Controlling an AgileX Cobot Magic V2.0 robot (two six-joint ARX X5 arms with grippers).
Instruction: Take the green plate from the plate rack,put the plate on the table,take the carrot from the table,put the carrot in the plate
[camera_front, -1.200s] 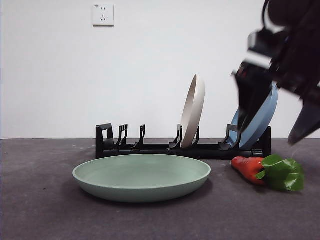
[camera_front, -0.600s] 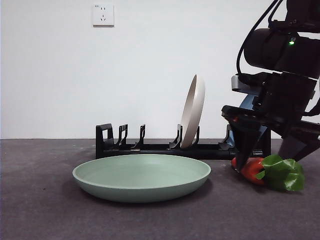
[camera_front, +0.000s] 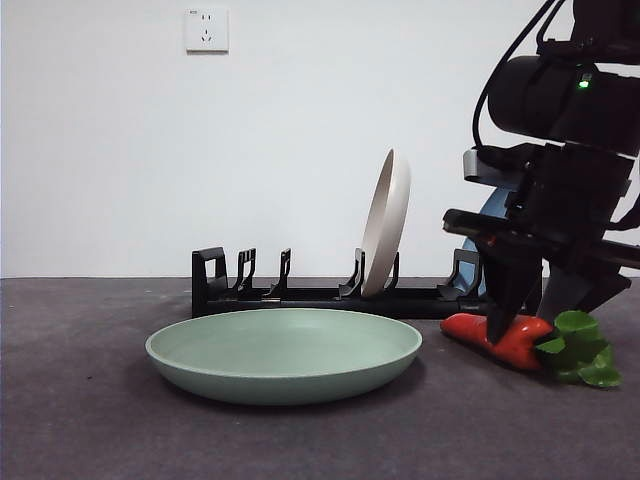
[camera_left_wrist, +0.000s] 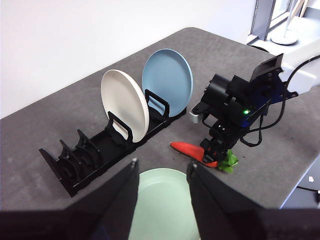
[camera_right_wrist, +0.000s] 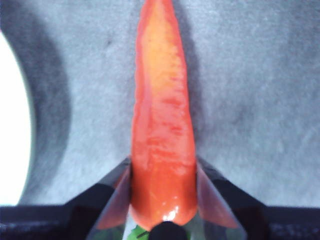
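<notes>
Glossy plastic carrot on matt, mottled table; matt green plate.

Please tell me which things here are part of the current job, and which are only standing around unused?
Part of the job:
- carrot, gripped by the right gripper
- green plate, flat on the table
- plate rack

Only standing around:
- cream plate in the rack
- blue plate in the rack
- wall socket

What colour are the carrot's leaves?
Bright green; the carrot's leaves show best in the front view.
</notes>
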